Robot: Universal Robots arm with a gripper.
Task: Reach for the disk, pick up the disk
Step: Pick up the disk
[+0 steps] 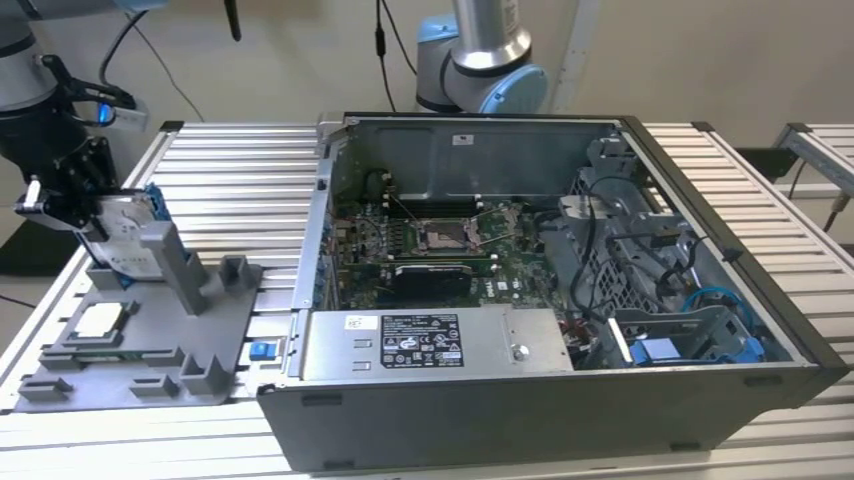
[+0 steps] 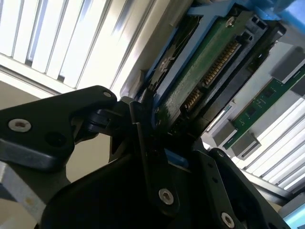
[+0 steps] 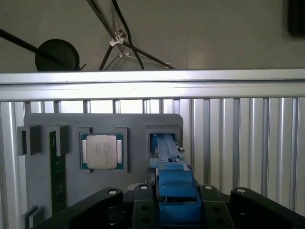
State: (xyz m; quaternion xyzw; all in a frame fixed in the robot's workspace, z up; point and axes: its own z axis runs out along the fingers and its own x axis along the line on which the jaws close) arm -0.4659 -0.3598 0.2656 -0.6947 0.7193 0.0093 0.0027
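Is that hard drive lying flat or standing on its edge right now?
Standing on edge: the disk sits upright at the grey holder, its labelled face turned sideways rather than up.

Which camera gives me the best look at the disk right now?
The exterior view: the disk stands upright at the grey fixture, its silver face and white label visible. The second wrist view shows its green circuit board and connector pins up close; the first wrist view shows its blue rail edge-on.
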